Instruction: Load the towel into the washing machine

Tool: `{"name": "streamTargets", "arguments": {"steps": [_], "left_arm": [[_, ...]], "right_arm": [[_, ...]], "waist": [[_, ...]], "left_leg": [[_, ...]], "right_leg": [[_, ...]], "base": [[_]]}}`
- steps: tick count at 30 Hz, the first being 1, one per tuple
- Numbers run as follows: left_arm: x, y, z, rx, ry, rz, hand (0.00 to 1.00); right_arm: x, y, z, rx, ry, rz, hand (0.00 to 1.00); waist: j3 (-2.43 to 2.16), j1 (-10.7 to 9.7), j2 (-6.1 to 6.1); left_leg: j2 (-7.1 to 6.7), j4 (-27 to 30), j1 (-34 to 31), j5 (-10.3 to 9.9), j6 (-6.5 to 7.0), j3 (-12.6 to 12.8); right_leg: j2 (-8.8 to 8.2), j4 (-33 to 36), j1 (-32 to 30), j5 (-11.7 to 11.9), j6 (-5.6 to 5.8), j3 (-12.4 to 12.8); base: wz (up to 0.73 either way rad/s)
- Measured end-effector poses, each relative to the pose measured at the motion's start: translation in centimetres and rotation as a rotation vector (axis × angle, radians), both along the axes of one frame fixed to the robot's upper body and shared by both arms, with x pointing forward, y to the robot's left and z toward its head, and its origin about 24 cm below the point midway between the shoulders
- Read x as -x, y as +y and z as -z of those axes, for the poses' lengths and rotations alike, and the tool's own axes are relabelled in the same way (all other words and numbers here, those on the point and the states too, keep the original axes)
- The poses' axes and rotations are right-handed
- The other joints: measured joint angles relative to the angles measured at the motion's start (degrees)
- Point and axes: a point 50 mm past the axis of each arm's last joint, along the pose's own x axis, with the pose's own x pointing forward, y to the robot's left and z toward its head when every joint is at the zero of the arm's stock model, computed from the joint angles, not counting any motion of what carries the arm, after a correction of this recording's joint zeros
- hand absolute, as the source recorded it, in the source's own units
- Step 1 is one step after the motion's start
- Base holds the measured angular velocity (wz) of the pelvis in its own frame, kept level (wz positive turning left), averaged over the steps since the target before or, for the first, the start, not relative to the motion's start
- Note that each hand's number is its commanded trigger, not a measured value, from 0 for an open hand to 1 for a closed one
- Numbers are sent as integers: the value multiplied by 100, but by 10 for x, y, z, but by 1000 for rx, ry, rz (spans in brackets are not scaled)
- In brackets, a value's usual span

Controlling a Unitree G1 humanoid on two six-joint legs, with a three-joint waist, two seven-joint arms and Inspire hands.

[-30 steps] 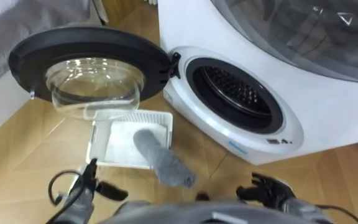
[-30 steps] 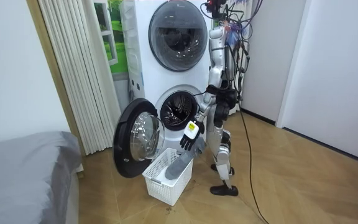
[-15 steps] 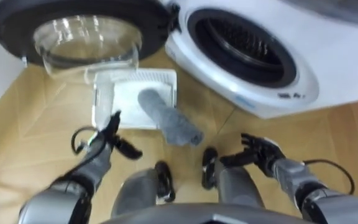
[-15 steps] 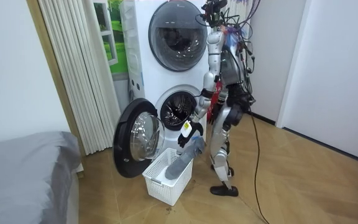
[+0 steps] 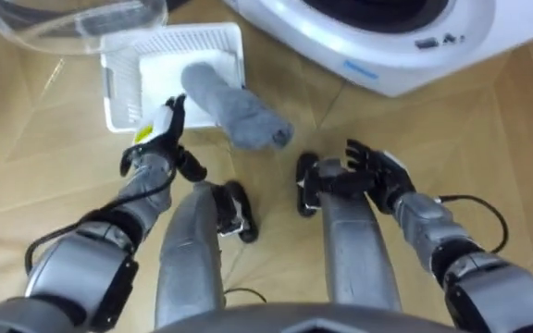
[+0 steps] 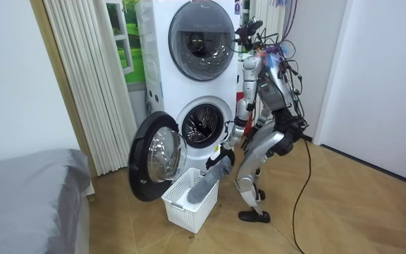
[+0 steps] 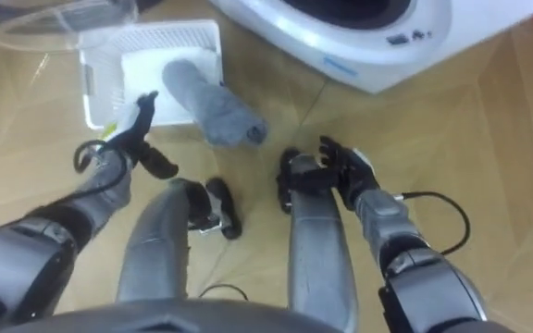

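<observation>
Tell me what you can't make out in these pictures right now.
1. Drum of the washing machine: cut off by the top edge in both eye views; its inside is too small in the room view.
2. Lower end of the towel: hidden by the basket wall in the room view.
3. Whether the left hand touches the towel: too small in the room view, unclear from above.

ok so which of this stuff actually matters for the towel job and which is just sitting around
For the job: grey towel, over the rim of the white basket; washing machine, its door open; left hand and right hand, both open.
Just lying about: upper machine; grey bed; pleated curtain.
</observation>
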Motion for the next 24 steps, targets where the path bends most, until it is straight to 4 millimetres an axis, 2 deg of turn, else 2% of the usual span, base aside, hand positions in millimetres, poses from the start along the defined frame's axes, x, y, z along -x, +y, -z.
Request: {"name": "streamTargets", "arguments": {"steps": [6,11,17,24], "left_arm": [[-15,-12,-16,-94,-115,113,0],[-24,-17,-26,-141,-188,165,0],[-30,-14,-34,-219,-237,244,0],[-34,-12,-41,-253,-303,268,0]], "right_arm": [[-17,7,-14,-45,-91,-25,0],[-31,15,-26,-61,-156,-87,0],[-37,25,-34,-105,-209,-100,0],[-42,30,-40,-155,-239,-115,0]], "waist": [[18,-170,23],[40,-345,44],[51,-539,48],[66,-725,23]], "left_leg": [[19,452,-638,-107,-4,45],[194,810,-1100,-253,-59,15],[284,1081,-1406,-402,-119,-28],[332,1343,-1629,-581,-155,-67]], "right_leg": [[-2,514,-732,-95,-89,119],[10,788,-1185,-175,-222,32],[11,1084,-1511,-340,-317,-24],[32,1380,-1770,-536,-353,-29]], "base": [[-1],[-9],[-1],[-2]]}}
